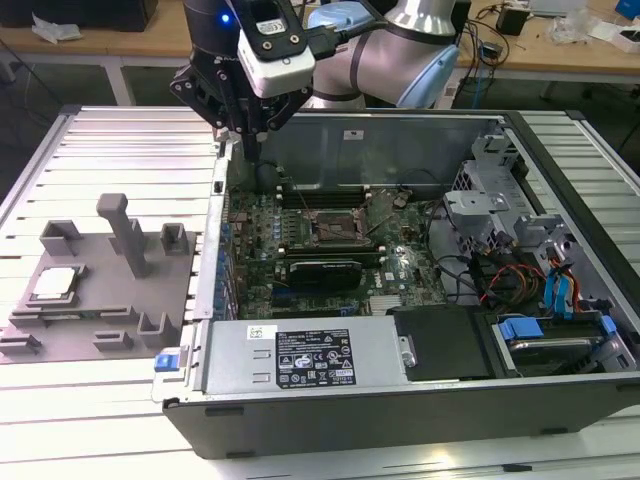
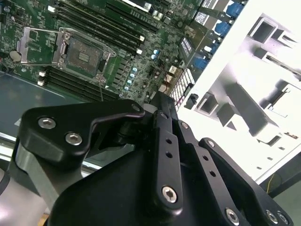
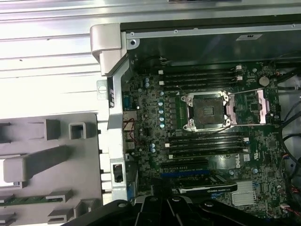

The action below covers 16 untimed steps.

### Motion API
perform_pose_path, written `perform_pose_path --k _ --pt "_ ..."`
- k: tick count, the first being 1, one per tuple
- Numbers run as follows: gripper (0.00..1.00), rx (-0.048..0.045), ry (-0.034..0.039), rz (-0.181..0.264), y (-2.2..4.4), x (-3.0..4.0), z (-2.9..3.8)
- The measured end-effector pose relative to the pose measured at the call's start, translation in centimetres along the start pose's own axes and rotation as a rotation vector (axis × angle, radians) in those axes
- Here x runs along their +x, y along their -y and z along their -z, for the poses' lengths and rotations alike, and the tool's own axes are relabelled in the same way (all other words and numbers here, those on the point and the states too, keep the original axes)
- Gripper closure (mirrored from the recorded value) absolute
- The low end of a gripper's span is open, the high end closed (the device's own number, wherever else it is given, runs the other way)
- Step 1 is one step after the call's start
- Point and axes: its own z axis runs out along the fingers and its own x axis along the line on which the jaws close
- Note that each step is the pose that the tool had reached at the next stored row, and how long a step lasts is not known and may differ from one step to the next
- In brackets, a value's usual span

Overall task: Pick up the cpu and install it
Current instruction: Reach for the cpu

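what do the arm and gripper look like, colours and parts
The arm is silver-grey tubing with pale blue joint caps. The gripper is black and angular; a white camera box, a black cable and a small blue light sit at the wrist. In the second wrist view its black links carry silver screws.

One cpu (image 1: 55, 284) and one grey fixture (image 1: 112, 290), at the exterior view's left. One open computer case (image 1: 400, 412), one motherboard (image 1: 410, 262), one socket (image 1: 337, 230).
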Motion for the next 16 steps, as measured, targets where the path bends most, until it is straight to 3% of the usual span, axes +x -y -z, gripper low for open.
perform_pose_path --k 11,16 --pt "0.89 0.0001 0.0 0.0 -0.29 1.07 0.02" --pt "0.89 0.0 0.0 0.0 -0.67 2.16 0.02"
